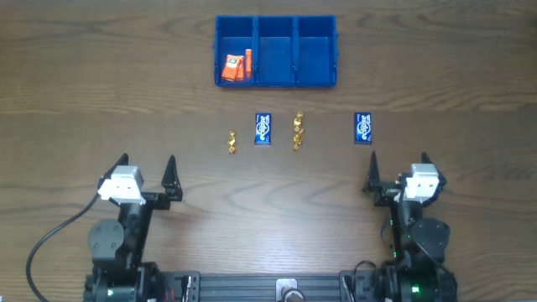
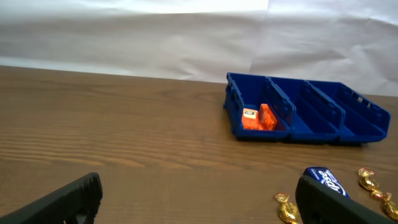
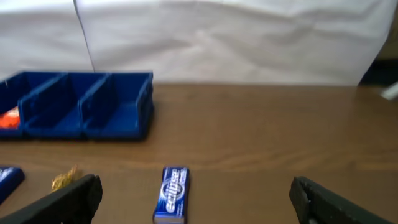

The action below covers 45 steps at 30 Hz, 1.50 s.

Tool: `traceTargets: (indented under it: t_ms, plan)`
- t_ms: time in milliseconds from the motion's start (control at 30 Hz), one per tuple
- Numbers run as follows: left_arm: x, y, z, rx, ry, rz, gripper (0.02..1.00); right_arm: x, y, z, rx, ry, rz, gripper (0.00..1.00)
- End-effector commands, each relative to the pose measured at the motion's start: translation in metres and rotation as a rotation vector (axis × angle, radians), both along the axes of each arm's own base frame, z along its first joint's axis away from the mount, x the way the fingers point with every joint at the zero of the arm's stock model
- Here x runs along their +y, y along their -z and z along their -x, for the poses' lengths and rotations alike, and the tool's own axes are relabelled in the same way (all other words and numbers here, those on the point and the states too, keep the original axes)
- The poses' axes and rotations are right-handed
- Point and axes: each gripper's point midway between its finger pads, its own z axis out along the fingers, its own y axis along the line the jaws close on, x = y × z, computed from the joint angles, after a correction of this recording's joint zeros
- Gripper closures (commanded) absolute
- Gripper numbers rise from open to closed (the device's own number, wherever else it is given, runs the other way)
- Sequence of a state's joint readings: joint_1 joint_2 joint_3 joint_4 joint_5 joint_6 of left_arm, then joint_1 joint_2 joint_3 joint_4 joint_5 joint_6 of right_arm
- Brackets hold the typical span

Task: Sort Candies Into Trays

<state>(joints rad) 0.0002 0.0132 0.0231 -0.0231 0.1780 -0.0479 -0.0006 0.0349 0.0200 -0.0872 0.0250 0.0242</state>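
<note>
A blue tray (image 1: 275, 80) with three compartments stands at the back; its left compartment holds orange candies (image 1: 235, 68). In a row in front lie a gold candy (image 1: 232, 141), a blue pack (image 1: 263, 128), more gold candies (image 1: 298, 131) and a second blue pack (image 1: 362, 127). My left gripper (image 1: 148, 166) is open near the front left, well short of the row. My right gripper (image 1: 398, 164) is open at the front right, just short of the second blue pack (image 3: 172, 193). The left wrist view shows the tray (image 2: 339, 118), orange candies (image 2: 258, 117), a blue pack (image 2: 326, 178) and gold candies (image 2: 287, 207).
The wooden table top (image 1: 84, 101) is bare to the left and right of the tray and between the grippers. A white backdrop (image 2: 124, 37) rises behind the table's far edge.
</note>
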Motion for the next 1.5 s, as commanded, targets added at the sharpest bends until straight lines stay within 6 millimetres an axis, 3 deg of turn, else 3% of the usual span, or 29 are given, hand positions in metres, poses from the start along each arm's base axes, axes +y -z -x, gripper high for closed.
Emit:
traceTargets:
  t_ms: [33,133,233,300,400,533,667,1100,1267,1500]
  plan:
    - [-0.003,0.015,0.001,0.045,0.018,0.004,0.02,0.002,-0.06,-0.009,0.094,-0.005,-0.035,0.001]
    - [-0.003,0.015,0.001,0.045,0.018,0.004,0.02,0.002,-0.09,-0.031,0.308,-0.004,-0.029,0.001]
    - [-0.003,0.015,0.001,0.045,0.018,0.004,0.02,0.005,-0.083,-0.049,0.592,-0.015,-0.037,0.003]
    - [-0.003,0.015,0.001,0.045,0.018,0.004,0.02,0.01,-0.05,-0.057,0.884,-0.034,-0.059,0.001]
    - [-0.003,0.015,0.001,0.045,0.018,0.004,0.02,0.019,0.012,-0.07,1.149,-0.07,-0.099,0.001]
    - [-0.003,0.015,0.001,0.045,0.018,0.004,0.02,0.029,0.089,-0.085,1.343,-0.076,-0.107,0.001]
    - [-0.003,0.015,0.001,0.045,0.018,0.003,0.02,0.034,0.122,-0.104,1.347,-0.072,-0.097,0.001]
    - [-0.003,0.015,0.001,0.045,0.018,0.004,0.02,0.019,0.149,-0.108,1.377,0.014,-0.044,0.012]
    - [-0.003,0.015,0.001,0.045,0.018,0.004,0.02,0.019,0.155,-0.108,1.388,0.015,-0.043,0.213]
    - [-0.003,0.015,0.001,0.045,0.018,0.004,0.02,0.022,0.156,-0.108,1.387,0.018,-0.01,0.378]
